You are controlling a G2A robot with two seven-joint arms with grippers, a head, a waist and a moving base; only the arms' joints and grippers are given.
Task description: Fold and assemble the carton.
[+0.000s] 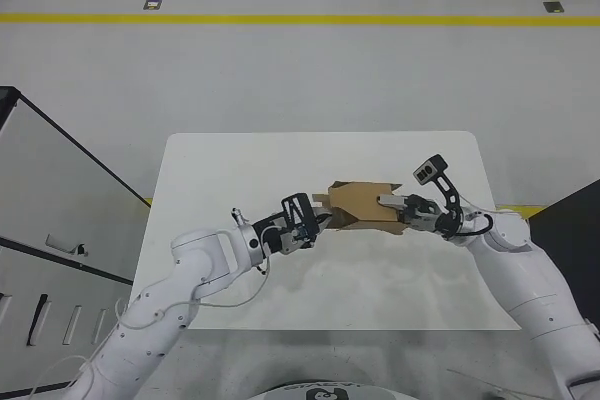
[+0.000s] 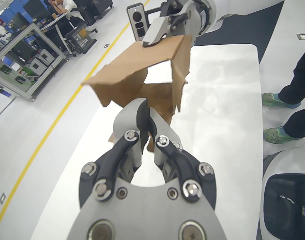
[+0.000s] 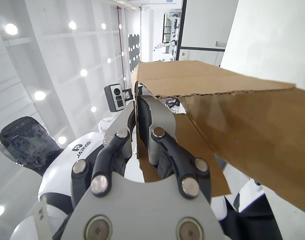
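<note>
Text and markings on the table's things and the floor
No wording can be read on them: the carton [image 1: 363, 203] shows plain brown board on every face turned to the cameras; a small white tag [image 3: 40, 213] in the right wrist view carries dark marks too blurred to make out; the one clear marking is a yellow line [image 1: 280, 18] painted straight across the floor [image 1: 300, 80], well beyond the far edge of the table [image 1: 240, 170]
</note>
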